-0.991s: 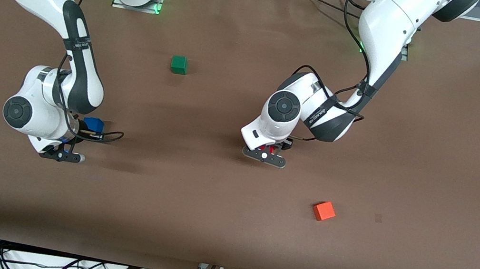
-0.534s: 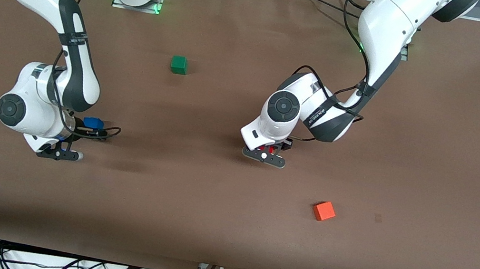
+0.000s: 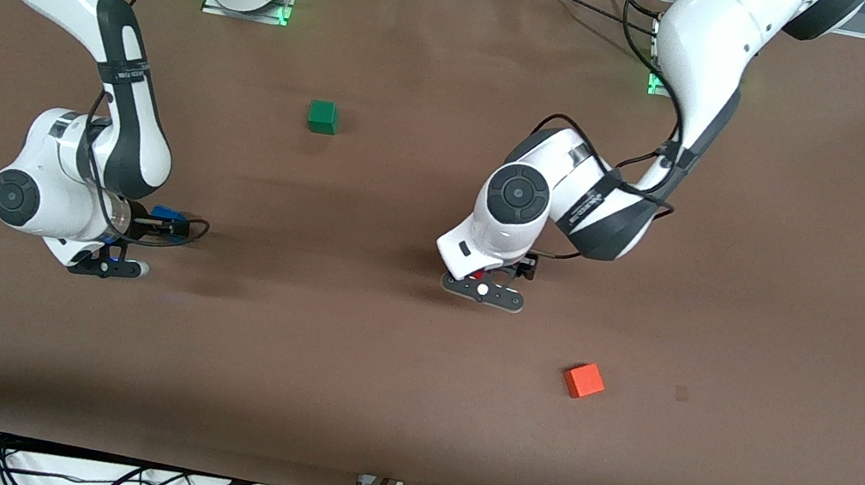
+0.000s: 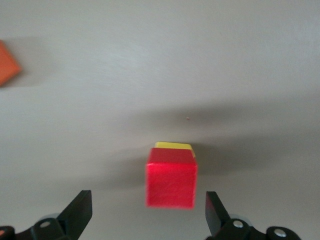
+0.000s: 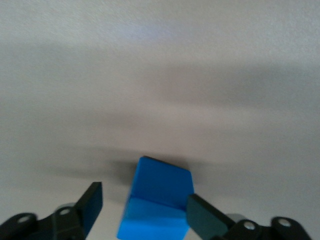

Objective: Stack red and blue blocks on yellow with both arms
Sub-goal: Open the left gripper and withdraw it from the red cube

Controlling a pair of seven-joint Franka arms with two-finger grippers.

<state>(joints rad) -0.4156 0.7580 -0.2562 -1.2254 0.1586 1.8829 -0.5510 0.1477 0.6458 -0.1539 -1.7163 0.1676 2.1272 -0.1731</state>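
Front view: the left gripper (image 3: pixel 485 279) hangs low over the middle of the brown table (image 3: pixel 781 289), its wrist hiding most of what lies below — only a sliver of the red block (image 3: pixel 488 271) shows under it. The right gripper (image 3: pixel 125 239) is down toward the right arm's end of the table, with the blue block (image 3: pixel 163 216) peeking out by its wrist. A green cube (image 3: pixel 322 116) sits farther from the front camera, between the two arms, and an orange-red cube (image 3: pixel 583 380) lies nearer that camera, toward the left arm's end.

Left wrist view: the fingers (image 4: pixel 79 212) stand wide apart, clear of the red block, which rests on the yellow cube (image 4: pixel 173 146) — only a thin yellow edge shows past it. The orange-red cube appears at the frame's edge.

Right wrist view: the blue block sits skewed between the fingers (image 5: pixel 91 204). One finger touches its side; the other stands off with a gap, so a firm grip cannot be told.
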